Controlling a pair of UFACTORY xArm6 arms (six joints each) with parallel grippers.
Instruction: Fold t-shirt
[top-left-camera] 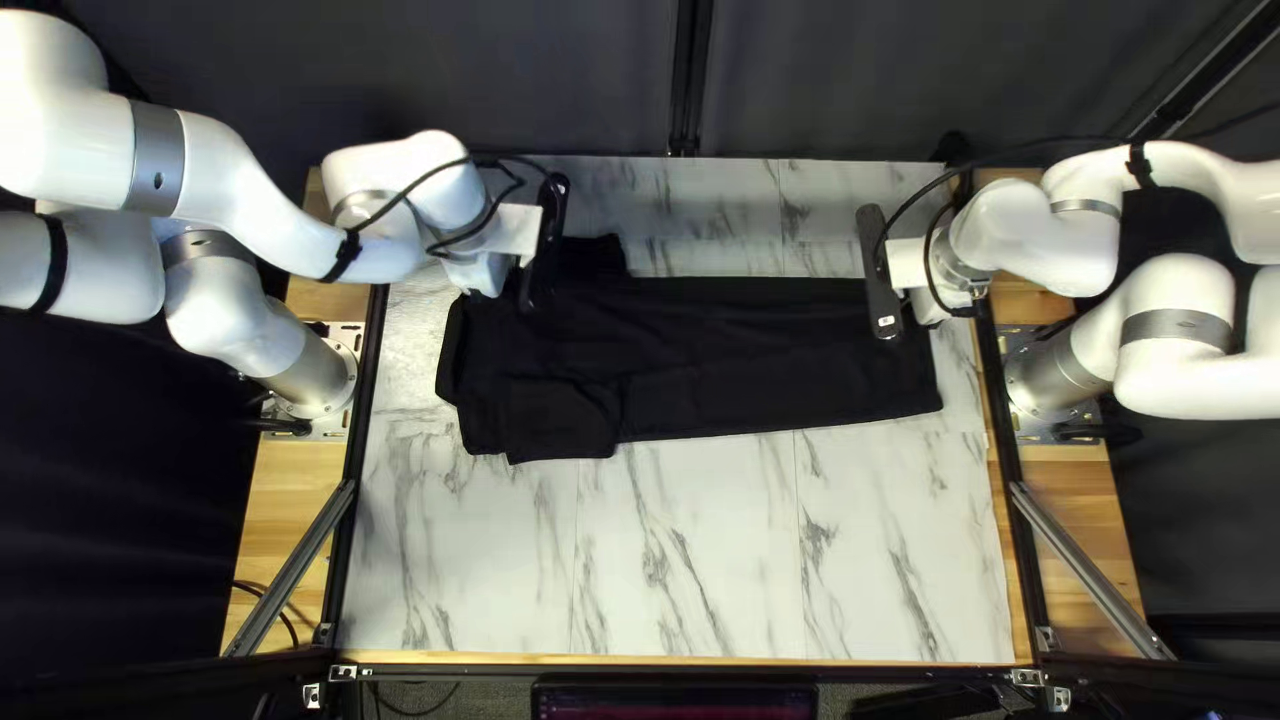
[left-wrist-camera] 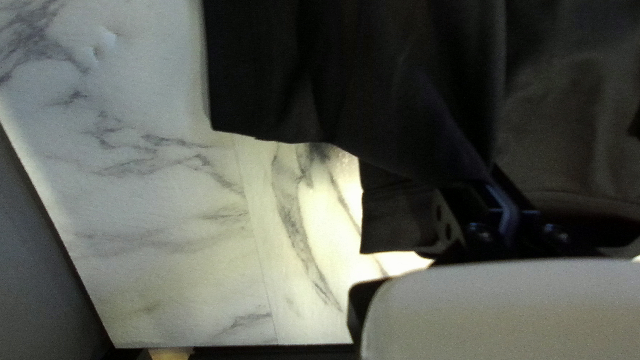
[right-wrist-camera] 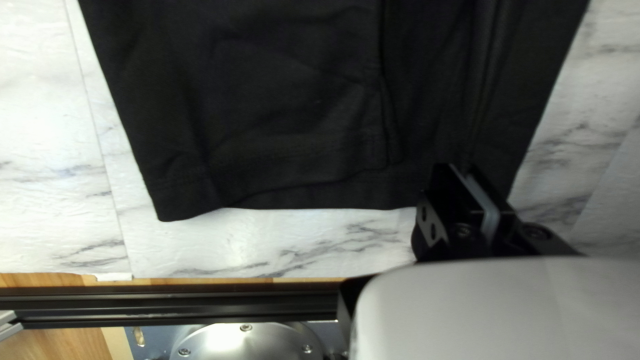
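The left tool [top-left-camera: 531,302] pinches the black t-shirt [top-left-camera: 760,360], long and softly creased.

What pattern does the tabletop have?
The tabletop is white with grey, marble-like veins, seen best in the top left view.

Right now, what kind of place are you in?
Probably a robotics lab or test station: two white jointed arms flank a white marble-patterned tabletop with a black cloth garment on it, and a dark fabric curtain hangs behind.
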